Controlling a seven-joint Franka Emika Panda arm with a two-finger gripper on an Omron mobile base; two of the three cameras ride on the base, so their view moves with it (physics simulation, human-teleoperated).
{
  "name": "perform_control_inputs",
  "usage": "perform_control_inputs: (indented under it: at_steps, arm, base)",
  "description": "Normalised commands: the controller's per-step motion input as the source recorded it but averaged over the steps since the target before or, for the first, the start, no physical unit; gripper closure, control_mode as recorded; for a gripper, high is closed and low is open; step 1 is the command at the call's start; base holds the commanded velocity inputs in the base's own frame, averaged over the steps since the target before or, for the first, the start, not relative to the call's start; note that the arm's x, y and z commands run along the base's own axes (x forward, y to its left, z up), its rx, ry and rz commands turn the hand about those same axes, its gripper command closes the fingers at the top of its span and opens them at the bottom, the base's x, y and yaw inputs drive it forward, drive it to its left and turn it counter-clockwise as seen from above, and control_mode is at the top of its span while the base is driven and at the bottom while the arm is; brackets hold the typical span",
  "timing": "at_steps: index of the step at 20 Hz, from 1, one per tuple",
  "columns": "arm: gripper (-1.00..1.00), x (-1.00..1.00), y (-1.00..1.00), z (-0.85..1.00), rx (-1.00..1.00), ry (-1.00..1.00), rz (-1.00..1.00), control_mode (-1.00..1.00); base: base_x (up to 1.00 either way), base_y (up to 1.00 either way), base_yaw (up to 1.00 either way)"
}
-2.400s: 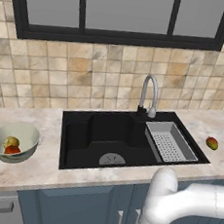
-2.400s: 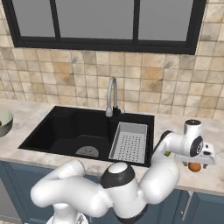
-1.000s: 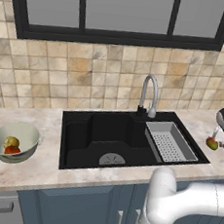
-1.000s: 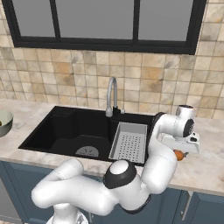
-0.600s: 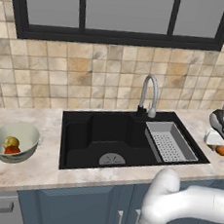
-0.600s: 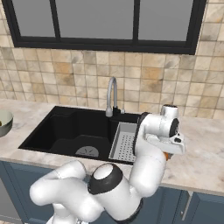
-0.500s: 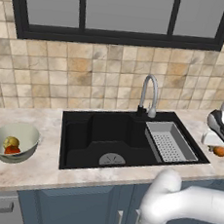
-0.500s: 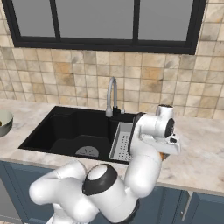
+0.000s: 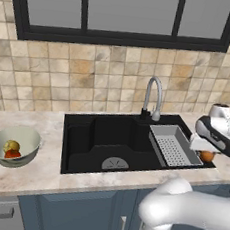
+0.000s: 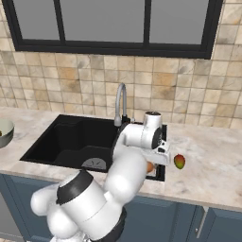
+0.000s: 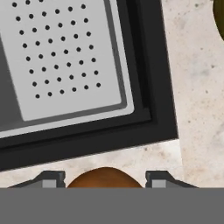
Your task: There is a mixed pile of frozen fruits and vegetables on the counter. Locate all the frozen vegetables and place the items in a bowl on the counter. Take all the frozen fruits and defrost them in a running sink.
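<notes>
Pincer (image 11: 105,180) pinching the orange (image 11: 105,178) over the sink's (image 9: 96,140) corner.

Low in the hand view the ball sits between the two tips — small, round, probably hard and slick while frozen, so a grip across its widest middle seems safest. In the left base view the hand hangs at the right edge beside the tray (image 9: 176,146); the mango (image 10: 179,161) lies hidden behind it on the tabletop (image 10: 212,165), the bowl (image 9: 26,138) far left.

Orange ball (image 11: 105,177); black sink (image 9: 109,141); grey perforated tray (image 11: 61,52); beige marbled counter (image 10: 208,170).
</notes>
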Motion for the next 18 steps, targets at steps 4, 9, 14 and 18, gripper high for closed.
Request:
perform_control_inputs:
  at_steps: [4,9,14,18]
  arm:
    - [1.00,0.00,0.90,0.28,0.00,-0.20,0.00,-1.00]
    - [1.00,0.00,0.94,0.21,0.00,-0.20,0.00,-1.00]
    - [1.00,0.00,1.00,0.00,0.00,-0.10,0.00,-1.00]
    - [1.00,0.00,0.93,0.00,0.00,-0.05,0.00,-1.00]
  base:
    - [0.00,0.00,0.00]
    - [0.00,0.00,0.00]
    - [0.00,0.00,0.00]
    - [0.00,0.00,0.00]
